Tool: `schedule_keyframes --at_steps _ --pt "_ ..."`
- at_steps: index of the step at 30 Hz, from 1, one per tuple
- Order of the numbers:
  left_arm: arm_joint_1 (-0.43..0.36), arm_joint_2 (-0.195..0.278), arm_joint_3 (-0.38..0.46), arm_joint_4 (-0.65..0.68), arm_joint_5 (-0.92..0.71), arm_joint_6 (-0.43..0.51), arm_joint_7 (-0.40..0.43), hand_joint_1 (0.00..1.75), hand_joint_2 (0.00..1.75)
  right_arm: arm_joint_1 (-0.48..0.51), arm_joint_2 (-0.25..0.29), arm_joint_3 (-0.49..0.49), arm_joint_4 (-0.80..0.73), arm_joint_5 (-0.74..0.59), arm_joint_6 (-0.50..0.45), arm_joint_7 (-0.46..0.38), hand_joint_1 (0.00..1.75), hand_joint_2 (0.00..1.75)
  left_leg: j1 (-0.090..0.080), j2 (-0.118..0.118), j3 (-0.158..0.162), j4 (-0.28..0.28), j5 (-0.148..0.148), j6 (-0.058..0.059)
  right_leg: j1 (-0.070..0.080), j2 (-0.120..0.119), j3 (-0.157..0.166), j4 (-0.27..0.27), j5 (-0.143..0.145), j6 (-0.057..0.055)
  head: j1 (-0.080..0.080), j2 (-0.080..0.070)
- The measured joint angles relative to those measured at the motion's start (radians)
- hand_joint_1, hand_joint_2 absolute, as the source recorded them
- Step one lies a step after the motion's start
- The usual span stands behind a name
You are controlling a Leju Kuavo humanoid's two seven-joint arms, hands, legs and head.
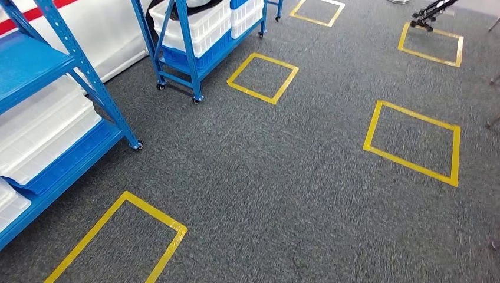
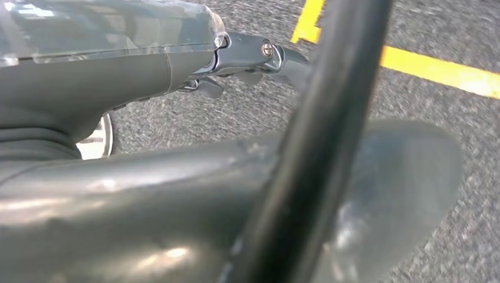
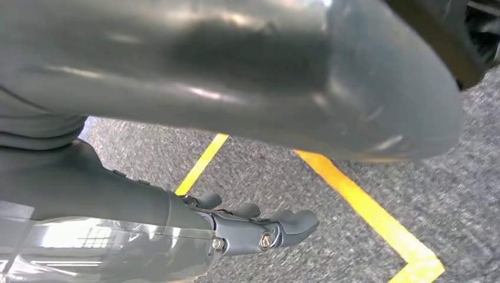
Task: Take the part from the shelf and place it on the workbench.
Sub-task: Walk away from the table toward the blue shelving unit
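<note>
A blue steel shelf [image 1: 35,65] stands at the left of the head view, with flat white bins [image 1: 41,130] on its lower levels. A second blue shelf on casters [image 1: 188,53] stands further back and carries white crates [image 1: 200,23]. I cannot make out any single part in the bins. My left hand [image 2: 177,71] hangs over grey carpet, its fingers [image 2: 259,56] stretched out away from the thick thumb [image 2: 147,200], with nothing held. My right hand [image 3: 177,212] hangs the same way, fingers [image 3: 283,224] extended and empty.
Yellow tape squares mark the grey carpet: one [image 1: 262,76] beside the wheeled shelf, one [image 1: 413,141] at the right, one [image 1: 118,242] at the near left, one [image 1: 430,44] at the far right. A black stand [image 1: 433,12] lies at the top right.
</note>
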Motion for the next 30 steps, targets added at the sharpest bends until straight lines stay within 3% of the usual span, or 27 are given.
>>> schedule_keyframes --at_steps 2,3,4,5,7,8,9,11,13,15,17,19,20,22,24,25,26,28,30 --pt "-0.004 0.001 0.000 0.000 0.000 0.000 0.000 0.00 0.00 0.004 0.000 0.000 0.000 0.000 0.002 0.001 0.00 0.00 0.000 -0.019 -0.006 -0.001 0.005 0.008 -0.002 0.046 -0.056 0.118 -0.067 0.004 0.000 0.000" --pt "-0.005 0.001 0.001 0.000 -0.001 0.000 0.000 0.00 0.00 0.006 0.000 0.000 0.000 0.001 0.003 0.001 0.00 0.00 -0.001 -0.030 -0.009 0.000 0.007 0.009 -0.003 0.055 -0.087 0.179 -0.091 0.004 0.000 0.000" --pt "-0.005 0.001 0.001 0.000 -0.001 0.000 0.000 0.00 0.00 0.007 0.000 0.000 0.000 0.001 0.003 0.001 0.00 0.00 -0.002 -0.042 -0.011 0.000 0.008 0.010 -0.003 0.058 -0.106 0.216 -0.098 0.003 0.000 0.000" --pt "-0.004 0.001 0.002 0.000 -0.001 0.000 0.001 0.00 0.00 0.008 0.000 0.000 0.000 0.001 0.003 0.001 0.00 0.00 -0.003 -0.055 -0.011 0.001 0.009 0.010 -0.003 0.061 -0.109 0.218 -0.083 0.001 0.000 0.000" --pt "-0.003 0.001 0.003 0.000 -0.001 0.000 0.001 0.00 0.00 0.009 0.000 0.000 0.000 0.001 0.003 0.001 0.00 0.00 -0.003 -0.081 -0.010 0.002 0.010 0.008 -0.002 0.079 -0.063 0.115 -0.011 -0.008 0.000 0.000" --pt "-0.003 0.001 0.003 0.000 -0.001 0.000 0.001 0.00 0.00 0.010 0.000 0.000 0.000 0.001 0.003 0.002 0.00 0.00 -0.004 -0.093 -0.011 0.002 0.011 0.005 -0.002 0.104 -0.033 0.049 0.020 -0.013 0.000 0.000" --pt "-0.004 0.001 0.003 0.000 -0.001 0.000 0.001 0.00 0.00 0.010 0.000 0.000 0.000 0.001 0.003 0.002 0.00 0.00 -0.004 -0.104 -0.013 0.003 0.013 0.001 -0.002 0.123 -0.010 -0.004 0.041 -0.017 0.000 0.000" --pt "-0.004 0.000 0.004 0.000 -0.001 -0.001 0.001 0.00 0.00 0.008 0.000 0.000 0.000 0.002 0.003 0.002 0.00 0.00 -0.001 -0.123 -0.019 0.001 0.018 -0.011 0.002 0.139 0.003 -0.041 0.048 -0.021 0.000 0.000" --pt "-0.001 0.000 0.004 0.000 -0.001 -0.001 0.002 0.00 0.00 0.003 0.000 0.000 0.000 0.002 0.003 0.002 0.00 0.00 0.001 -0.130 -0.024 -0.003 0.022 -0.025 0.002 0.116 0.005 -0.051 0.056 -0.029 0.000 0.000" --pt "0.000 0.001 0.005 0.000 -0.001 -0.001 0.002 0.00 0.00 0.004 0.001 0.000 0.000 0.002 0.003 0.002 0.00 0.00 -0.002 -0.083 -0.042 0.031 -0.004 -0.032 -0.001 0.090 0.010 -0.066 0.064 -0.043 0.000 0.000" --pt "-0.003 0.001 0.005 0.000 -0.002 -0.002 0.002 0.00 0.00 0.010 0.001 0.000 0.000 0.002 0.005 0.004 0.00 0.00 -0.003 -0.031 -0.089 0.139 -0.070 -0.035 0.003 0.061 0.011 -0.071 0.066 -0.052 0.000 0.000" --pt "-0.004 0.001 0.005 0.000 -0.003 -0.003 0.003 0.00 0.00 0.013 0.001 0.000 0.000 0.003 0.009 0.006 0.00 0.00 -0.003 -0.022 -0.134 0.250 -0.116 -0.040 0.008 0.031 0.009 -0.069 0.065 -0.054 0.000 0.000" --pt "-0.002 0.001 0.005 0.000 -0.004 -0.004 0.004 0.00 0.00 0.013 0.001 0.000 0.000 0.004 0.011 0.007 0.00 0.00 -0.003 -0.020 -0.135 0.264 -0.115 -0.042 0.009 0.016 0.007 -0.068 0.064 -0.055 0.000 0.000" --pt "0.001 0.002 0.005 0.000 -0.006 -0.005 0.005 0.00 0.00 0.012 0.002 0.000 0.000 0.004 0.014 0.008 0.00 0.00 -0.003 -0.005 -0.077 0.174 -0.066 -0.040 0.011 -0.009 0.007 -0.064 0.062 -0.053 0.000 0.000" --pt "-0.002 0.003 0.005 0.000 -0.009 -0.005 0.005 0.00 0.00 0.012 0.002 0.000 0.000 0.005 0.015 0.009 0.00 0.00 -0.009 0.035 -0.003 0.043 -0.024 -0.030 0.015 -0.032 0.009 -0.058 0.056 -0.047 0.000 0.000" --pt "-0.003 0.003 0.005 0.000 -0.010 -0.005 0.004 0.00 0.00 0.011 0.002 0.000 0.000 0.006 0.015 0.009 0.00 0.00 -0.012 0.049 0.015 0.008 -0.017 -0.023 0.017 -0.041 0.010 -0.055 0.054 -0.043 0.000 0.000" --pt "-0.004 0.003 0.005 0.000 -0.010 -0.005 0.004 0.00 0.00 0.010 0.002 0.000 0.000 0.007 0.015 0.010 0.00 0.00 -0.015 0.052 0.019 -0.005 -0.017 -0.016 0.019 -0.050 0.011 -0.053 0.052 -0.039 0.000 0.000" --pt "0.000 0.004 0.005 0.000 -0.011 -0.005 0.004 0.00 0.00 0.005 0.002 0.000 0.000 0.010 0.015 0.010 0.00 0.00 -0.014 0.033 0.018 -0.009 -0.011 -0.005 0.018 -0.063 0.013 -0.052 0.050 -0.030 0.000 0.000" --pt "0.002 0.004 0.005 0.000 -0.011 -0.006 0.005 0.00 0.00 0.002 0.002 0.000 0.000 0.013 0.016 0.010 0.00 0.00 -0.008 0.014 0.021 -0.018 0.000 0.007 0.015 -0.027 0.004 -0.023 0.025 -0.018 0.000 0.000"
